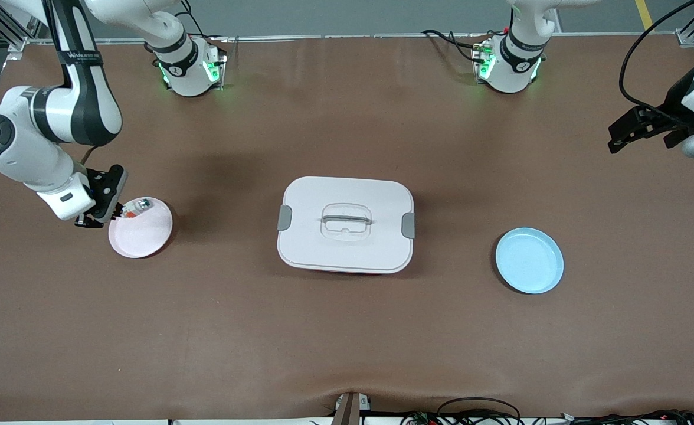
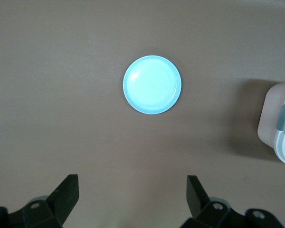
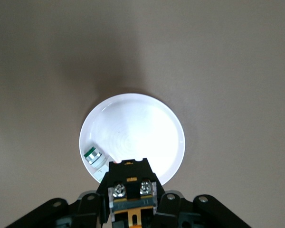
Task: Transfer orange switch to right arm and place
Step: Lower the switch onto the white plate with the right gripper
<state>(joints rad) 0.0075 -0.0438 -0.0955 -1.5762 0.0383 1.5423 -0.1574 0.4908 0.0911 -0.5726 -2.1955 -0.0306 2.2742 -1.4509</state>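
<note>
My right gripper (image 1: 108, 211) is shut on the orange switch (image 1: 127, 216), a small black block with two screws and an orange part. It holds the switch high over the rim of the pink plate (image 1: 143, 239) at the right arm's end of the table. In the right wrist view the switch (image 3: 130, 187) sits between the fingers of the right gripper (image 3: 131, 206), over the plate's edge (image 3: 142, 128). My left gripper (image 1: 618, 139) is open and empty, up in the air at the left arm's end; it also shows in the left wrist view (image 2: 133, 192).
A small silver-white piece (image 1: 142, 205) lies in the pink plate below the switch and shows in the right wrist view (image 3: 94, 156). A white lidded box (image 1: 345, 224) stands mid-table. A blue plate (image 1: 529, 260) lies toward the left arm's end and shows in the left wrist view (image 2: 152, 84).
</note>
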